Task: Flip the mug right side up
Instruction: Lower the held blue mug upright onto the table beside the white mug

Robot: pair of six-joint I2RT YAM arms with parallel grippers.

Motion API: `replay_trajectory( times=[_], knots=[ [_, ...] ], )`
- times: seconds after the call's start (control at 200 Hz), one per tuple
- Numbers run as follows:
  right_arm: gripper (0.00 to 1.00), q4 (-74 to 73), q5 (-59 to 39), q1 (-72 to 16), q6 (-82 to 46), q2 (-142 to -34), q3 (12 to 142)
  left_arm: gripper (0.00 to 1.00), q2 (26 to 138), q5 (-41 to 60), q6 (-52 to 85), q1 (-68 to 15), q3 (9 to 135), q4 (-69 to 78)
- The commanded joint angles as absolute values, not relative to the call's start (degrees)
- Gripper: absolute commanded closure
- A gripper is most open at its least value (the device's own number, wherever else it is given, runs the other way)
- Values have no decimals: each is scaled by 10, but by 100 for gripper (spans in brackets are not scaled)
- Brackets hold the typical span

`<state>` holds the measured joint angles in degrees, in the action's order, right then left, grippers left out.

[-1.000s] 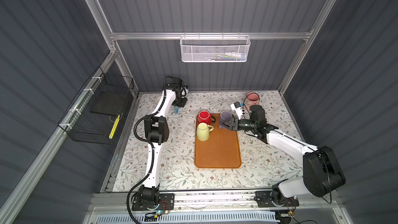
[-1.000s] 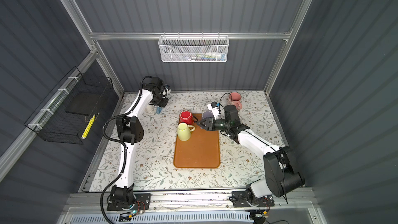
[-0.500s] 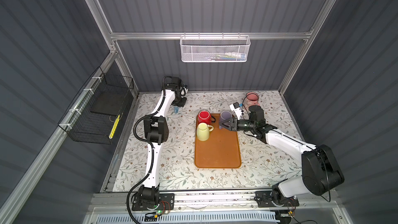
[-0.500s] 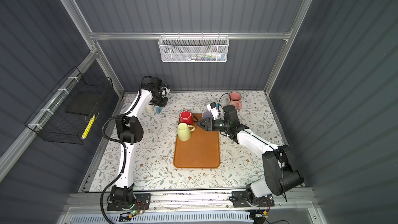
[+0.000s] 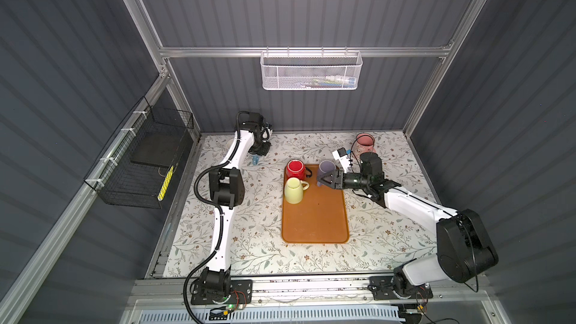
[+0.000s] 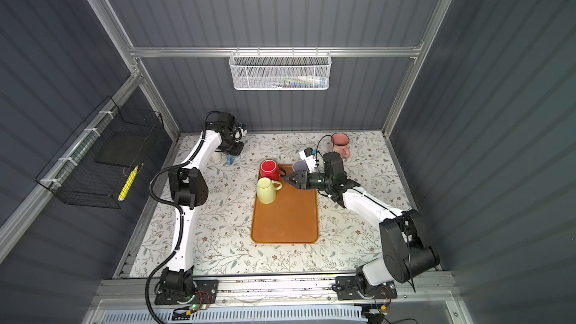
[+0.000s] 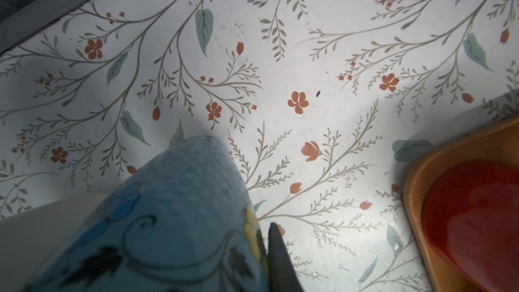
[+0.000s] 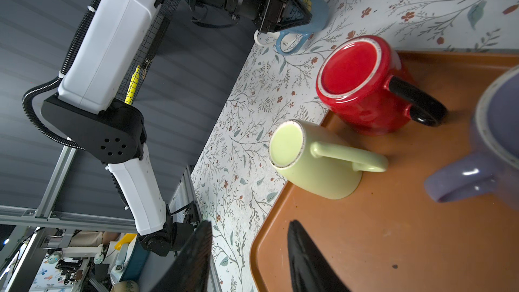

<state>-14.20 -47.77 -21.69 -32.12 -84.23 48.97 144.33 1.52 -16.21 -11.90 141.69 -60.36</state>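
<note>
- Blue floral ceramic mug (image 7: 168, 214) was over the flowered tabletop, beyond the far left corner of the orange plastic tray (image 5: 314, 225).
- Left gripper (image 8: 302, 14) was clamped on the mug's wall.
- Right gripper (image 5: 321, 179) hovered over the tray, jaws apart and empty.
- The mug was probably rigid, glazed-slick and breakable, so the wall or handle suited gripping.

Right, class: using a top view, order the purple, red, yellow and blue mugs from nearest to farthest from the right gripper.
Measured from the right gripper in a top view:
1. purple mug: right beside it, just behind the fingertips.
2. red mug and yellow mug: both to its left, too close to call.
3. blue mug: far left, near the back wall.
</note>
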Motion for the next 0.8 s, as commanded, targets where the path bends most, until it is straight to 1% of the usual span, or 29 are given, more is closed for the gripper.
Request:
replay_trajectory(
  times=[0.0, 0.23, 0.335, 0.395, 0.53, 0.65, 0.795],
  knots=[
    [54, -159, -479, -219, -323, -851, 486, 95, 1448, 17, -159, -116, 1419, -599],
    [54, -160, -480, -219, -323, -853, 486, 94, 1451, 4, -156, -116, 1424, -600],
    [53, -160, -481, -219, -324, -855, 487, 91, 1454, 0, -155, -115, 1428, -602],
    [53, -161, -482, -219, -324, -856, 487, 88, 1454, -2, -153, -115, 1428, -601],
    [53, -161, -482, -220, -323, -856, 486, 74, 1454, -5, -150, -115, 1428, -599],
    [53, -161, -482, -220, -324, -855, 486, 65, 1453, -7, -149, -115, 1429, -595],
    [53, -160, -482, -221, -322, -857, 484, 60, 1453, -11, -143, -115, 1429, -589]
  ],
)
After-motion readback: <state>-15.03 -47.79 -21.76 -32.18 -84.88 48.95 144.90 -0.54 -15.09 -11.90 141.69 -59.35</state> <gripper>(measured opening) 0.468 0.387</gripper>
